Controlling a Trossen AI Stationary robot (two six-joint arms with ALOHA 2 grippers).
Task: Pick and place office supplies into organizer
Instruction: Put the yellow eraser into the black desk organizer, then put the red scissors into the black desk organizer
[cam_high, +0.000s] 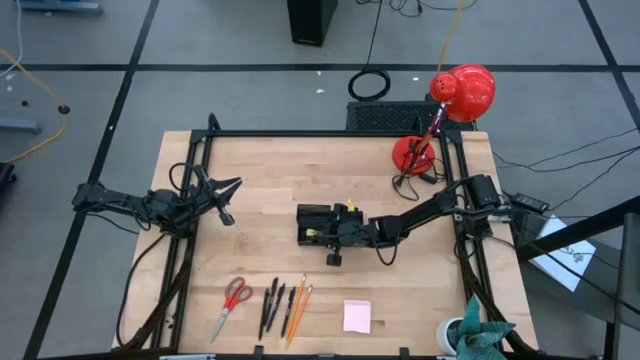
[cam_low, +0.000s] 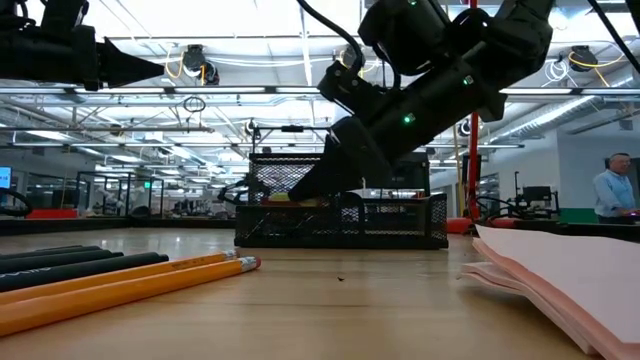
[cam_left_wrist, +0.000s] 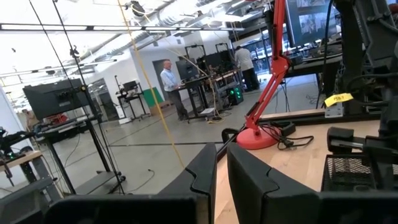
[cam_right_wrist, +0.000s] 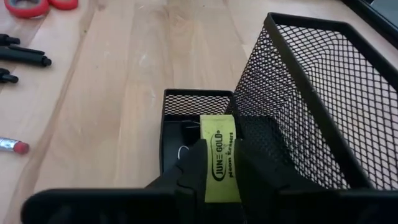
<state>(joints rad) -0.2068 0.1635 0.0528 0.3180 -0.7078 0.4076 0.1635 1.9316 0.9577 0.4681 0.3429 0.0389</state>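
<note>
The black mesh organizer (cam_high: 312, 224) stands mid-table, its taller section (cam_right_wrist: 323, 106) beside a low compartment (cam_right_wrist: 189, 118). My right gripper (cam_right_wrist: 221, 171) reaches in from the table's right and is over that low compartment, shut on a small yellow eraser (cam_right_wrist: 221, 155). My left gripper (cam_high: 226, 198) waits near the table's left edge, slightly open and holding nothing. Lying flat near the near edge are red-handled scissors (cam_high: 235, 297), dark pens (cam_high: 271, 303), pencils (cam_high: 297, 306) and a pink sticky-note pad (cam_high: 357, 316). My right gripper pinches the yellow eraser by its two long sides (cam_right_wrist: 212, 167), with the fingers (cam_right_wrist: 189, 171) lying along it. Its printed face is up and its free end (cam_right_wrist: 217, 121) sticks out past the fingertips above the low compartment. Whether it touches the organizer, I cannot tell.
A red desk lamp (cam_high: 450, 105) with its cord stands at the far right corner. A teal thing (cam_high: 478, 338) sits at the near right corner. Bare wood lies between the organizer and my left gripper.
</note>
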